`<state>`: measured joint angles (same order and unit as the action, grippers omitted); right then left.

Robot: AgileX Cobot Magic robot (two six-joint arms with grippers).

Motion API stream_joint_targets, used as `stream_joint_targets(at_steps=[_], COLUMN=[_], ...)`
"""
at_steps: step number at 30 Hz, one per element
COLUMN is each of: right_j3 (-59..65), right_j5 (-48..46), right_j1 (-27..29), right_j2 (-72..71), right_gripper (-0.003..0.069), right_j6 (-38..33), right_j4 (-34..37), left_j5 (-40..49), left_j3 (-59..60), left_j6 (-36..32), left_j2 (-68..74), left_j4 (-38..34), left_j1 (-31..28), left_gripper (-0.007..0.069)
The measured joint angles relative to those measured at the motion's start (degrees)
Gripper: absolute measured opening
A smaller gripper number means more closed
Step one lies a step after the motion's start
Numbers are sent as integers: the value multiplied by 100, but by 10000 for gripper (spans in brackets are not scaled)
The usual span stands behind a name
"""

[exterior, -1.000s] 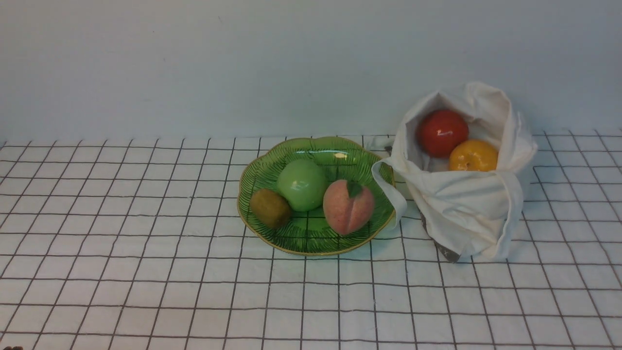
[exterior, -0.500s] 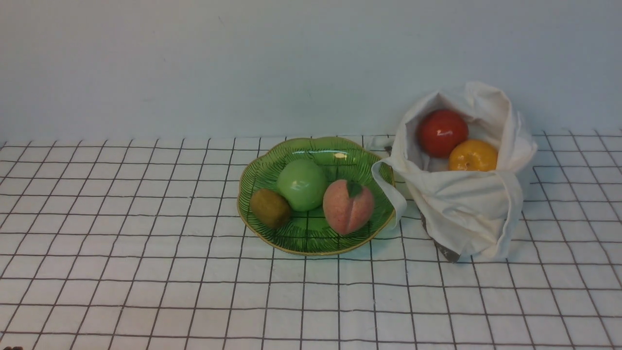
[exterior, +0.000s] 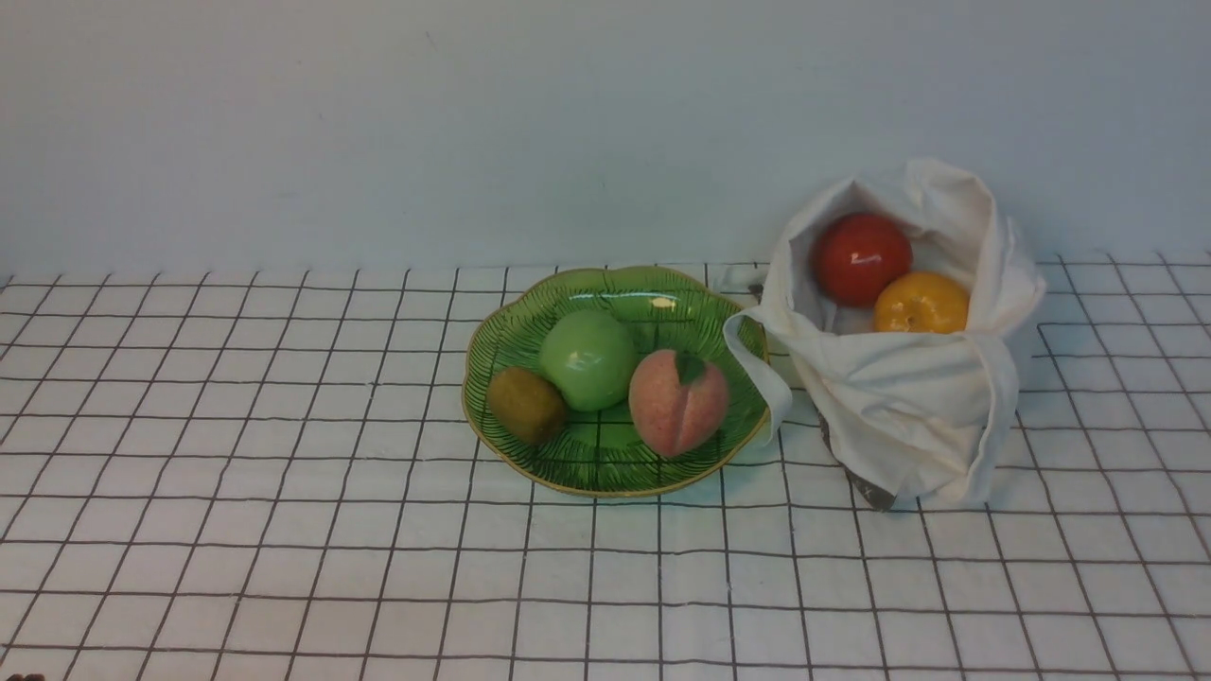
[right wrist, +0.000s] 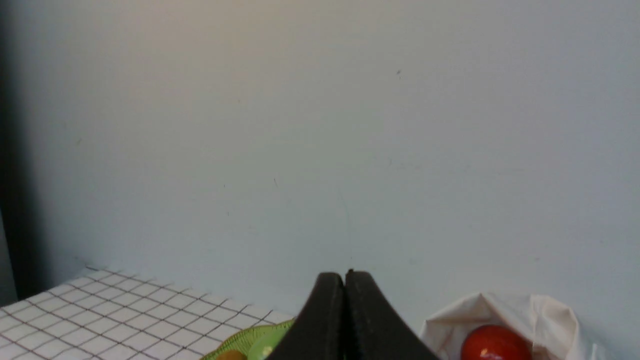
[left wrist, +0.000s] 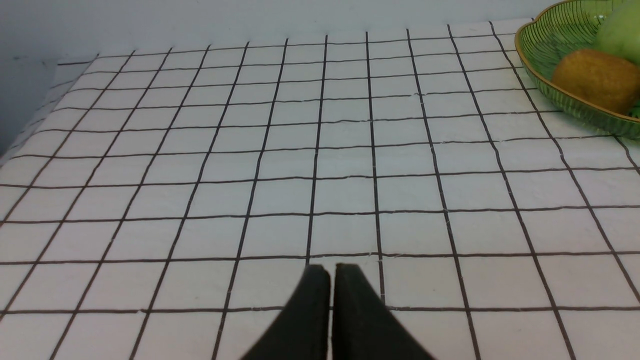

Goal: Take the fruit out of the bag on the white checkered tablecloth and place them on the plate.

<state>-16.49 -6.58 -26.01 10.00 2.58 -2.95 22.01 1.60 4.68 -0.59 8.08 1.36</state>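
Note:
The off-white cloth bag stands open at the right on the white checkered tablecloth. A glossy red fruit and an orange fruit sit inside it. The green leaf-shaped plate is left of the bag. It holds the brown kiwi, a green apple and a pink peach. Neither gripper shows in the front view. My left gripper is shut and empty, low over the cloth, with the kiwi far off. My right gripper is shut and empty, with the red fruit and bag beyond it.
A plain grey wall rises right behind the plate and bag. One bag strap hangs over the plate's right rim. The tablecloth's left edge shows in the left wrist view.

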Motion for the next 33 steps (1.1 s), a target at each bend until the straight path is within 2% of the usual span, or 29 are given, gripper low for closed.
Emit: stream_joint_targets(at_steps=[18,21,25,33], right_j3=[574,1030,1660,1820], right_j5=[-638,-767,-942,-1233], right_j1=[35,350,1099,2034], right_j2=[-205,-469,-890,-1046], right_gripper=[-15,-15,-15,-15], right_j6=[0,0,0,-6], right_j4=[-98,-130,-124,9], left_j5=[0,0,0,0], left_j3=[0,0,0,0], left_j6=[0,0,0,0], left_j2=[0,0,0,0], left_j4=[0,0,0,0], left_j1=[0,0,0,0], left_gripper=[-8,-8,-8,-8])
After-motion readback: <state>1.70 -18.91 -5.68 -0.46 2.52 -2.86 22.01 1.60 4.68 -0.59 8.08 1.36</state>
